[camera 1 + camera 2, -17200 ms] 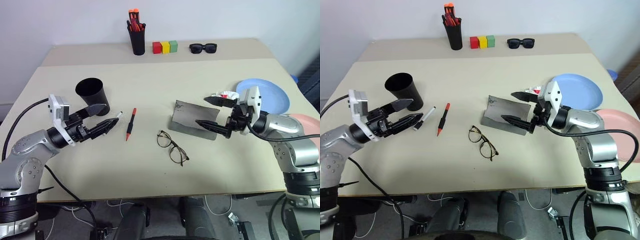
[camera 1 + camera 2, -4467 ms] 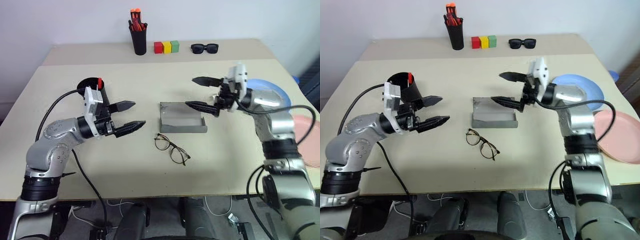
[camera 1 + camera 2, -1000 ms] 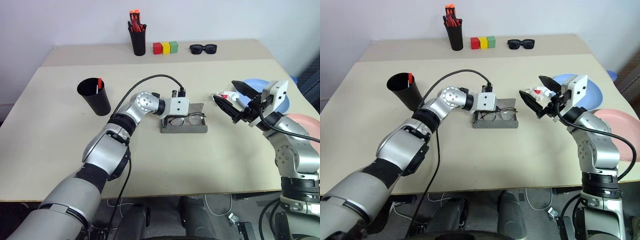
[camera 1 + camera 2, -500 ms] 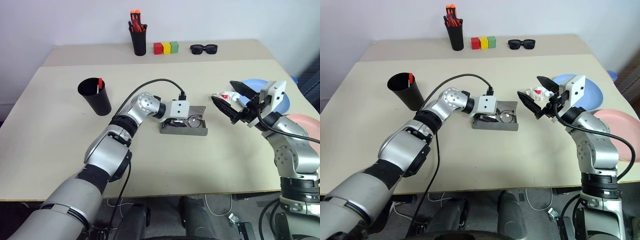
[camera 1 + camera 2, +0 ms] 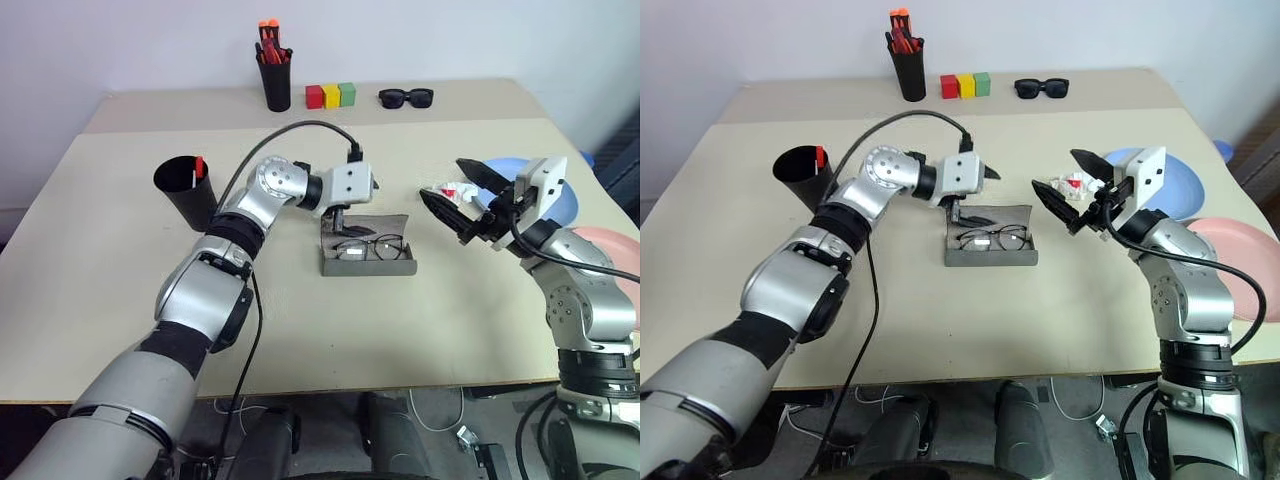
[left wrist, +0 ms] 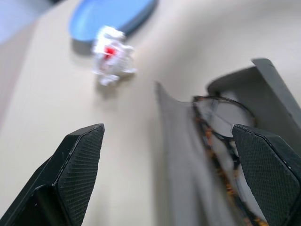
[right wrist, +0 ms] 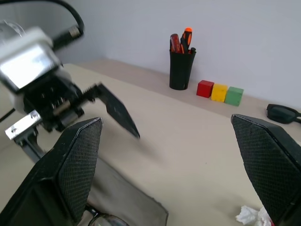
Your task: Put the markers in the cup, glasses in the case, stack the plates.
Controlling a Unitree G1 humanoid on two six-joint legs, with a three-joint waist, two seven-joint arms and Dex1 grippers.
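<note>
The wire-frame glasses [image 5: 365,247] lie inside the open grey case [image 5: 366,264] at mid-table. My left gripper [image 5: 358,203] hovers just above the case's back edge, open and empty; its fingers [image 6: 77,165] frame the glasses [image 6: 225,141] in the left wrist view. The black cup [image 5: 187,192] stands at the left with a red marker end [image 5: 199,165] sticking out of it. My right gripper [image 5: 452,195] hangs open and empty to the right of the case. The blue plate [image 5: 575,200] and the pink plate [image 5: 1240,270] lie apart at the right, partly behind my right arm.
A crumpled white paper with red [image 5: 450,190] lies between the case and the blue plate. At the table's far edge stand a black pen holder with orange-capped markers [image 5: 275,70], coloured blocks [image 5: 331,95] and black sunglasses [image 5: 405,97].
My left gripper has left the glasses lying in the case, and risen above it. The right arm has shifted a little.
</note>
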